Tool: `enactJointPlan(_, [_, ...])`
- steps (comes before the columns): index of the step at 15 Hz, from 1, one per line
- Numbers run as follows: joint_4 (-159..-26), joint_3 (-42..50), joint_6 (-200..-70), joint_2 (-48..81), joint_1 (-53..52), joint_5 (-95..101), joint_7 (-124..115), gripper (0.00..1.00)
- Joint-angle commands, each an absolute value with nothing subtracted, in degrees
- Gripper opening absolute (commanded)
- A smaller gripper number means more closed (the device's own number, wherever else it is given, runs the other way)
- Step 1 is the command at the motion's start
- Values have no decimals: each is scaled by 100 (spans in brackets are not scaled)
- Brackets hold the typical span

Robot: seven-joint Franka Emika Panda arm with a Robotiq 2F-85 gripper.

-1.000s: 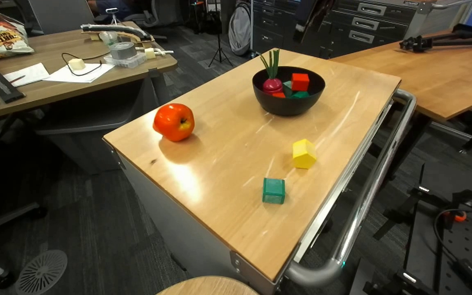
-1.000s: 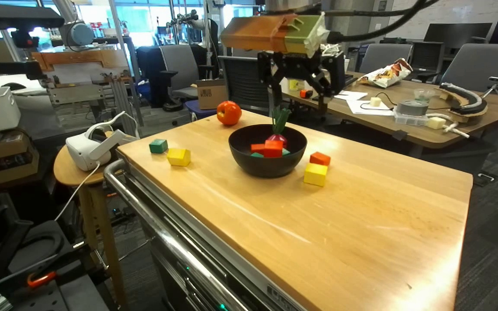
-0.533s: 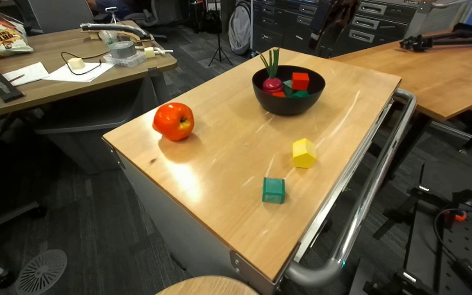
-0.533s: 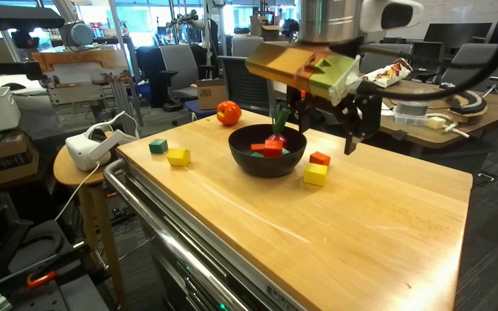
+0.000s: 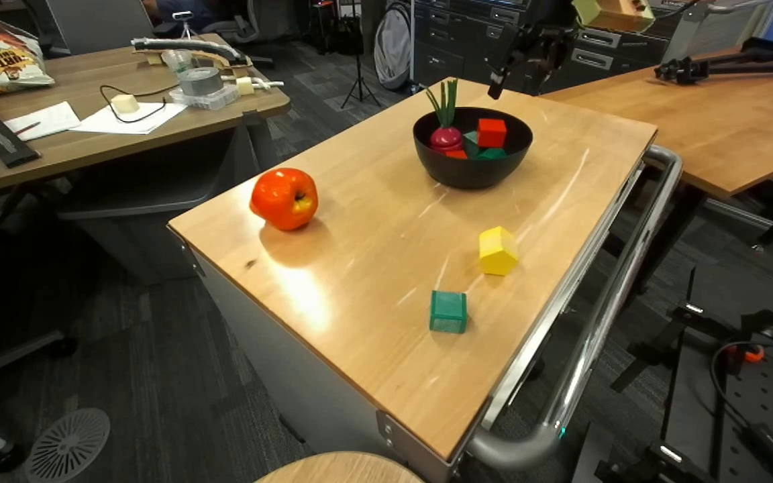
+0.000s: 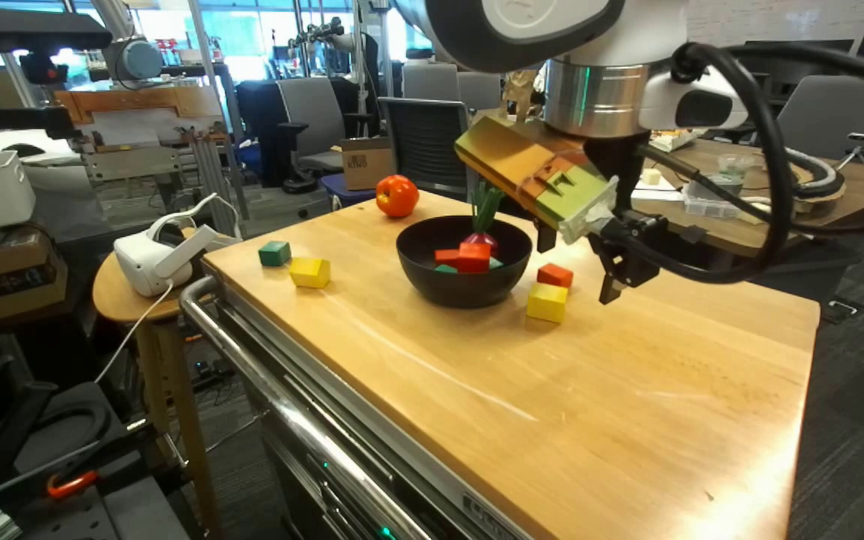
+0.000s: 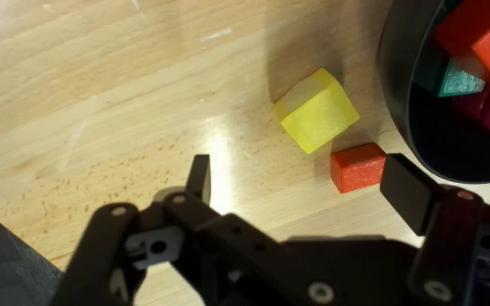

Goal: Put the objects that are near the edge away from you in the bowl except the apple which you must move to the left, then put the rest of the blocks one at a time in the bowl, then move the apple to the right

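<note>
Yellow block, just beside red block, lies below and ahead of my spread, empty tool; I'd likely reach forward, then down.

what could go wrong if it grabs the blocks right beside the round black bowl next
The open black gripper might bump the round black bowl, since the small red rectangular block lies close to its wall. Reaching for that block could also nudge the yellow angular block close beside it. Blocks are already piled inside, so another might tumble out.
</note>
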State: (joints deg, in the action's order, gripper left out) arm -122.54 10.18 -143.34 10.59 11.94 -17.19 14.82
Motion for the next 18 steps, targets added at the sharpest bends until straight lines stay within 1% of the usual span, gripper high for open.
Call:
enactJointPlan(1, [-11934, 880, -14391, 1390, 1269, -1815, 1266, 100])
enactJointPlan(10, [-11720, 788, -14270, 1908, 1225, -1533, 793, 100])
enactJointPlan(11, [-11694, 772, -14215, 1933, 1217, -1504, 774, 97])
enactJointPlan(12, [-11671, 739, -14136, 1940, 1231, -1504, 827, 75])
enactJointPlan(14, [-11637, 756, -14027, 1925, 1207, -1370, 778, 71])
enactJointPlan(15, [-11611, 769, -13984, 1917, 1204, -1323, 735, 61])
enactJointPlan(18, [-11553, 805, -13788, 1914, 1196, -1148, 610, 38])
